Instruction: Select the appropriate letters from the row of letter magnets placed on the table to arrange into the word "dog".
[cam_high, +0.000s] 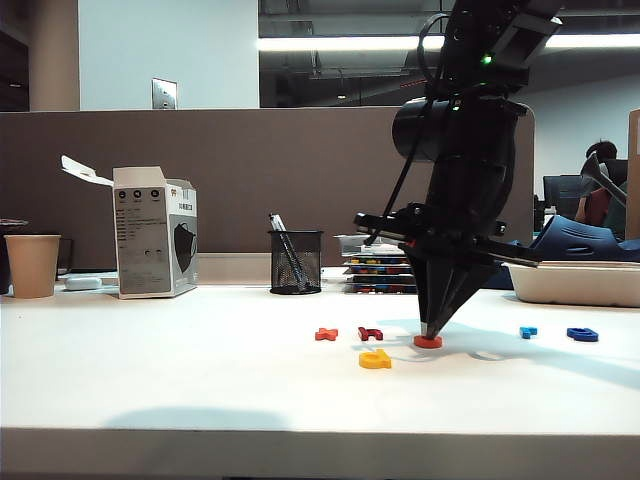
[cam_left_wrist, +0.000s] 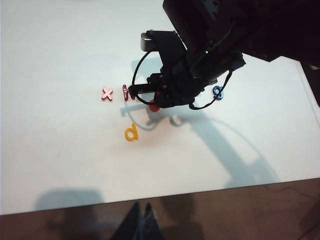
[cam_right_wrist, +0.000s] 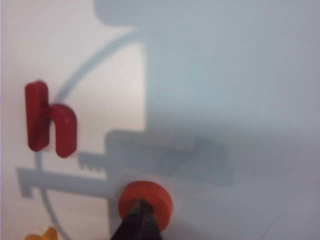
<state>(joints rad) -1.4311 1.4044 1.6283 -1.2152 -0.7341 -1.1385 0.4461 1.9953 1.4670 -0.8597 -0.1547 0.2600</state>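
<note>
"O" (cam_right_wrist: 145, 201) lies on the surface (cam_high: 200, 380) just right of the "d" (cam_high: 375, 359), my right pincer (cam_high: 428, 331) shut, tips in its hole. Next I judge: nudge it level beside the "d". My left pincer (cam_left_wrist: 139, 225) hangs well back, apparently closed, empty.

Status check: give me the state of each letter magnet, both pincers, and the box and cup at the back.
Right pincer: shut, tips in the orange-red o's hole.
Left pincer: shut, away from the letters.
Orange-red o: flat on the table.
Yellow d: flat, nearer the camera than the row.
Dark red h: flat, untouched.
Orange x: flat.
Light blue letter: flat.
Dark blue g: flat.
White box: flap open.
Paper cup: upright.
</note>
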